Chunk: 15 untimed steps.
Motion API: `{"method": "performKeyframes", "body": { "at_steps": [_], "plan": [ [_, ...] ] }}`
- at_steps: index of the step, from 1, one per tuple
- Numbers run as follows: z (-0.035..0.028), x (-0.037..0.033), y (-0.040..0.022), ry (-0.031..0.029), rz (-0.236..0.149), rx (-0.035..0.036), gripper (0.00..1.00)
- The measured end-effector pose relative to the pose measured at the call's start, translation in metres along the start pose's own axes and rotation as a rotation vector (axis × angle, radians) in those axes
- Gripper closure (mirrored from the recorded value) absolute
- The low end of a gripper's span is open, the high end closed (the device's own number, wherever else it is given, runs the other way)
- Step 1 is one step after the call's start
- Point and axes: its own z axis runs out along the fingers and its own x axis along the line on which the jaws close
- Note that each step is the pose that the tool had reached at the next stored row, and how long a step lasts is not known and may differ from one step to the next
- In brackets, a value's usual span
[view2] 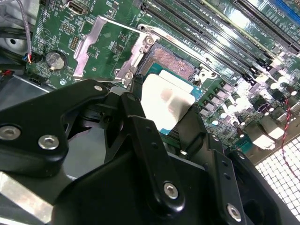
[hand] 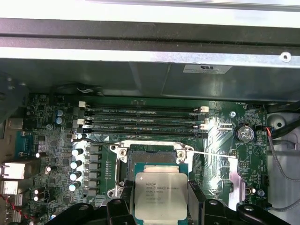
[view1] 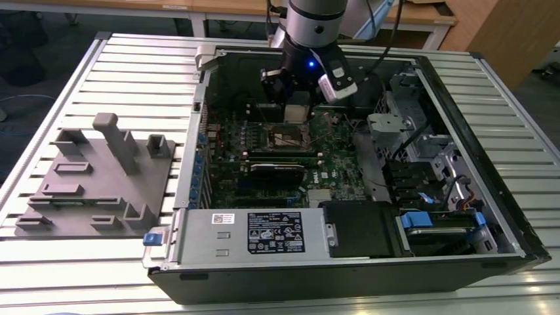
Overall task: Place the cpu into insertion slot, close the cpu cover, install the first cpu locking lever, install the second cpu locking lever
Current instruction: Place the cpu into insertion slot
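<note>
One chip is held flat by two opposite edges in the clenched jaws, close above the socket and not yet seated, seemingly to keep it level with the socket; the cover is folded back beside the socket, leaving its opening free

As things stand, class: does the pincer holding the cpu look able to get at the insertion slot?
Probably yes. The cpu cover is swung open, so the insertion slot lies uncovered, and the pincer holds the cpu close by it with nothing between them.
</note>
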Motion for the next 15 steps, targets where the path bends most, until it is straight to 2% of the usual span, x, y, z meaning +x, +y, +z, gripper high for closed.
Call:
{"method": "performKeyframes", "body": {
  "at_steps": [7, 15],
  "plan": [
    [0.0001, 0.0000, 0.0000, -0.0003, 0.003, -0.0001, 0.46],
    [0.0006, 0.0000, 0.0000, -0.0056, 0.062, -0.0003, 0.46]
  ]
}}
